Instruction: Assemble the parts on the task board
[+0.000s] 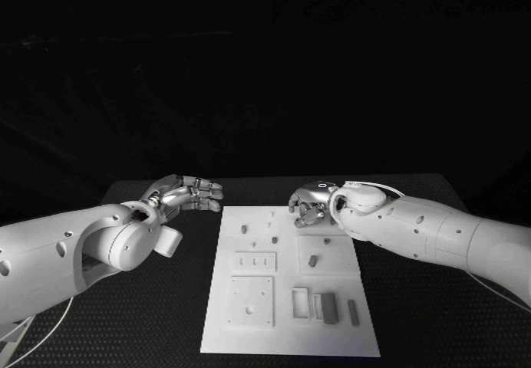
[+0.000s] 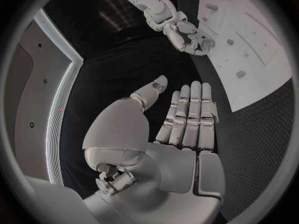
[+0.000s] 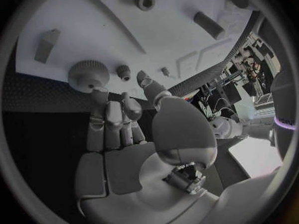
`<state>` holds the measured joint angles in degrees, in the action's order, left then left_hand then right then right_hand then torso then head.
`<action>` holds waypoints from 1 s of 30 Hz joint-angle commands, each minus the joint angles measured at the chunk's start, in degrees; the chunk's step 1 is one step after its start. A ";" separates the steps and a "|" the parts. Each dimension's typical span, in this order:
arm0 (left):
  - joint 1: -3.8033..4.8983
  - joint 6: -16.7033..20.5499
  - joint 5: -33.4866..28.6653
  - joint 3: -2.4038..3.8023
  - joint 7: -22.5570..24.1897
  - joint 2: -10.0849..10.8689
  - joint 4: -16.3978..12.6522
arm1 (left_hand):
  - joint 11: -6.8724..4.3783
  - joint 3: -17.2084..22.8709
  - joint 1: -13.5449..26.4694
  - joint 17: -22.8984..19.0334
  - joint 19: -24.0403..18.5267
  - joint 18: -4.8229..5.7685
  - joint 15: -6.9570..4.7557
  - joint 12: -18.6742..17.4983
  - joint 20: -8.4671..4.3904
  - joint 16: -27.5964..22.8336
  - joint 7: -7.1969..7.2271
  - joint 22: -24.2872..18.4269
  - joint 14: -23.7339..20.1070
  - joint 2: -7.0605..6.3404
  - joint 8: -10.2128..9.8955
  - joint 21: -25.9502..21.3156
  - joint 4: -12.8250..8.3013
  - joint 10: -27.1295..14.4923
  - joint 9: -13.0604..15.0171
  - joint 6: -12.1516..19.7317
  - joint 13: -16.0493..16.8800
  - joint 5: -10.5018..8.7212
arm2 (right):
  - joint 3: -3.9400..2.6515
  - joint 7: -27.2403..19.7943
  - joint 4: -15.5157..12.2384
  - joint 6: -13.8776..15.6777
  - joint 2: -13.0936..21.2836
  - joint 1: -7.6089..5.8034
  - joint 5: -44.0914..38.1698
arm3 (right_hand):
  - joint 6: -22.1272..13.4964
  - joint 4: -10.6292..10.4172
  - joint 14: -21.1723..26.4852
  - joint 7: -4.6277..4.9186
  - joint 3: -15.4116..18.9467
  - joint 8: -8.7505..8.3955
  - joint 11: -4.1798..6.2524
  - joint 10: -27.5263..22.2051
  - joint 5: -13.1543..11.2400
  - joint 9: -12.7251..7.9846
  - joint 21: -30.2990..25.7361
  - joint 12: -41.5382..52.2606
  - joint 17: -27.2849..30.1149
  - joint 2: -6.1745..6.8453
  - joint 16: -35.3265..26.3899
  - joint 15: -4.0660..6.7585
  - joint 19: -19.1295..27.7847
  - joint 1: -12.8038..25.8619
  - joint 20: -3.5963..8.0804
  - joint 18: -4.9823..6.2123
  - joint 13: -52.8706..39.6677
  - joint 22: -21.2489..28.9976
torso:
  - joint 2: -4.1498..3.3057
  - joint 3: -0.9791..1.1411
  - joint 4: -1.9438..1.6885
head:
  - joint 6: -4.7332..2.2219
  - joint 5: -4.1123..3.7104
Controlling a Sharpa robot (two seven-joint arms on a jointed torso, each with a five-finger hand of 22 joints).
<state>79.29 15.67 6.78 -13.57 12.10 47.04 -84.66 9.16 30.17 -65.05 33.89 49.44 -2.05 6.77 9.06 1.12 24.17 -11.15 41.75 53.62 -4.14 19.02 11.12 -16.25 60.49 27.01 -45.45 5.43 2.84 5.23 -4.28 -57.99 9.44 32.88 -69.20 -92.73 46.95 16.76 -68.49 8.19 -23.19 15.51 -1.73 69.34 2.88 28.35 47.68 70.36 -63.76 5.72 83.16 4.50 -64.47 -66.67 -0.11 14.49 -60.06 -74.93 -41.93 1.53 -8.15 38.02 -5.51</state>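
Observation:
The white task board [image 1: 290, 284] lies in the middle of the black table, with small grey parts on it. My right hand [image 1: 313, 205] hovers over the board's far right corner, fingers pointing down and holding nothing. In the right wrist view its fingertips [image 3: 99, 102] stand just short of a large gear [image 3: 89, 74], beside a small gear [image 3: 123, 72]. My left hand [image 1: 188, 192] hangs over bare table left of the board's far left corner. The left hand [image 2: 184, 129] is flat, fingers straight, thumb apart, with nothing in it.
Near the board's front lie a dark bar [image 1: 328, 307] and a thin bar [image 1: 354, 310]; a peg [image 1: 313, 261] stands mid-board. The right wrist view also shows a wedge block [image 3: 47, 45], a nut [image 3: 145, 1] and a cylinder [image 3: 209, 25]. Black table surrounds the board.

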 commanded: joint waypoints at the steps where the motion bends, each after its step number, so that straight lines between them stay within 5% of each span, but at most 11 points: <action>1: 0.10 -0.93 0.25 0.07 0.76 -0.04 -0.09 | -0.09 -0.30 0.32 0.10 -0.50 0.79 0.10 -0.39 0.09 -0.38 0.01 -0.05 -0.25 0.17 -0.21 -0.29 -0.20 0.49 -0.07 -0.29 -0.07 0.12 | -0.02 0.84 0.12 -1.63 0.23 0.03 -1.85 | 0.55 0.00 -0.50 0.00 -0.24 0.17 0.07 0.51 -0.09 -0.03 0.43 0.26 -0.16 -0.08 0.31 -0.04 0.37 0.72 0.22 0.51 -0.16 -1.44 | -0.24 0.14 -0.07 | 0.15 -0.04; 17: 0.11 -0.05 -0.24 0.08 0.87 -0.27 1.00 | -0.01 -0.28 0.29 0.25 -0.44 0.81 0.08 -0.64 0.05 -0.52 0.10 -0.01 -0.13 0.17 -0.36 -0.34 -0.20 0.38 -0.19 -0.21 -0.19 0.13 | -0.02 0.35 1.11 -2.61 0.33 0.35 -2.19 | 1.07 -0.01 -0.49 0.06 -0.51 0.25 -0.01 0.97 -0.09 -0.04 0.85 0.61 -0.17 -0.43 0.49 -0.12 0.68 1.02 0.25 0.51 -0.71 -1.40 | -0.64 0.34 -0.07 | 0.13 -0.03; 30: 0.11 -0.25 -0.29 0.27 0.87 -0.41 0.84 | 0.02 -0.27 0.32 0.31 -0.41 0.82 0.08 -0.72 0.05 -0.59 0.12 0.00 -0.10 0.20 -0.40 -0.36 -0.16 0.36 -0.24 -0.19 -0.24 0.12 | -0.01 -0.06 2.00 -3.05 -0.56 0.90 -1.67 | 1.53 -0.05 -0.87 0.12 -1.32 0.17 -0.07 1.60 -0.08 -0.15 1.53 1.13 -0.61 -2.02 0.92 -0.20 0.92 1.53 0.27 0.51 -1.55 -1.37 | -0.98 0.41 -0.29 | 0.24 -0.22</action>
<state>79.29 15.72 6.67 -13.37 12.15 46.77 -83.68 9.16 30.01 -65.05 34.14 49.24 -1.73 6.77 8.64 1.33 23.95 -11.15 41.74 53.62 -4.14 18.80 11.13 -16.40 60.48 26.84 -45.44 5.27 2.84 5.04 -4.05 -56.14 7.79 32.37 -68.61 -94.01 48.24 16.75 -68.99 8.32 -24.14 15.53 -1.73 70.56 2.88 28.33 48.91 71.26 -64.30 4.20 83.82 4.38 -63.86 -65.15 0.10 14.17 -61.60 -74.92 -42.81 1.91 -8.36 38.17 -5.69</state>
